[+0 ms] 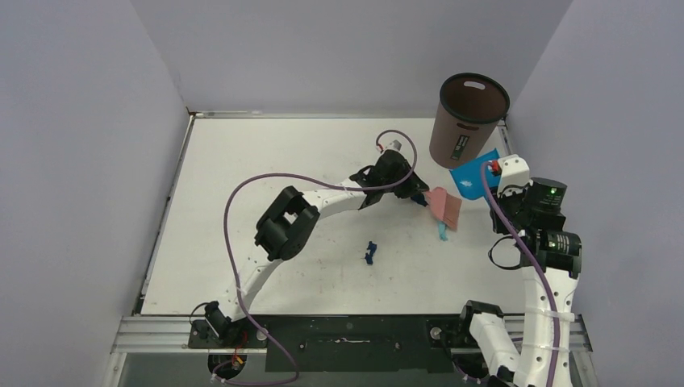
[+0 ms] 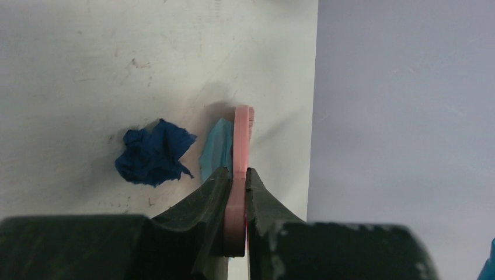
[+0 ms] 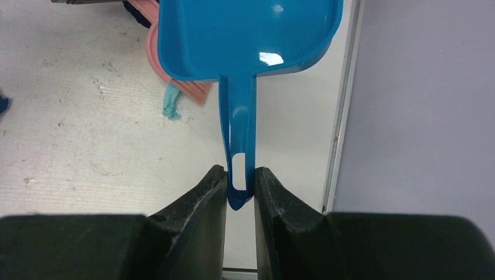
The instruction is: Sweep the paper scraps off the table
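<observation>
My left gripper [image 1: 416, 192] is shut on the handle of the pink hand brush [image 1: 444, 207], whose head rests on the white table [image 1: 266, 161]. In the left wrist view the gripper [image 2: 236, 181] clamps the brush [image 2: 242, 134], with a light-blue strip [image 2: 215, 153] right beside it and a dark blue crumpled scrap [image 2: 153, 153] to the left. My right gripper [image 3: 239, 188] is shut on the handle of the blue dustpan [image 3: 251, 35], which is held up in the air, clear of the brush [image 3: 175, 79]. Another dark blue scrap [image 1: 370, 252] lies alone mid-table. The light-blue strip [image 1: 442, 232] sticks out below the brush.
A tall brown waste bin [image 1: 468, 119] stands at the back right corner, just behind the dustpan [image 1: 473, 176]. The table's right metal edge [image 3: 344, 116] and the grey-lilac wall run close beside my right gripper. The left arm's purple cable loops over the table's middle.
</observation>
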### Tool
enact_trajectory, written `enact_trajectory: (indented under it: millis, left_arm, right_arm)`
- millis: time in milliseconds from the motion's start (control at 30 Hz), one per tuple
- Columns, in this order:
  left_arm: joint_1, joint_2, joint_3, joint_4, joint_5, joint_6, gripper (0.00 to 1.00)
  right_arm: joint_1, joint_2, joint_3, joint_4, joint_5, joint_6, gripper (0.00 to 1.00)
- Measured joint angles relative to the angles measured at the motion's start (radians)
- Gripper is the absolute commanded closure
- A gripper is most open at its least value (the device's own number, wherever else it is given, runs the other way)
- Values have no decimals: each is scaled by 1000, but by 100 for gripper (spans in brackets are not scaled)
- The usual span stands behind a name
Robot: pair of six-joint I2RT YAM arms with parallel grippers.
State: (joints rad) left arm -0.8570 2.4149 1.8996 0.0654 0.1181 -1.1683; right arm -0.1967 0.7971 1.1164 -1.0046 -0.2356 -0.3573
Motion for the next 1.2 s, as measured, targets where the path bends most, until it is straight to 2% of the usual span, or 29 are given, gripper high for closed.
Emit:
enact_trajectory:
  millis: [133, 300, 600, 733, 967, 1100, 1200]
  left_arm:
    - [8, -43, -134, 51, -13, -58, 100]
    - [62, -190, -372, 77, -28, -97, 100]
    - [166, -612, -858, 47, -98, -37, 100]
    - [222, -756, -976, -1, -96, 22, 100]
    - [269, -919, -964, -191, -23, 243, 100]
    - [261, -969, -839, -383, -7, 377, 100]
    - [258, -999, -688, -550, -49, 491, 100]
  right_arm:
    - [0, -3, -26, 0, 0, -25, 95]
    - [0, -14, -69, -19, -1, -59, 95]
    - [0, -16, -86, -68, -9, -211, 95]
    - [0, -10, -122, -117, -31, -336, 95]
    - [0, 37, -159, -264, -132, -579, 95]
    - [2, 81, -159, -311, -183, -673, 95]
    - [18, 130, -159, -332, -199, -712, 95]
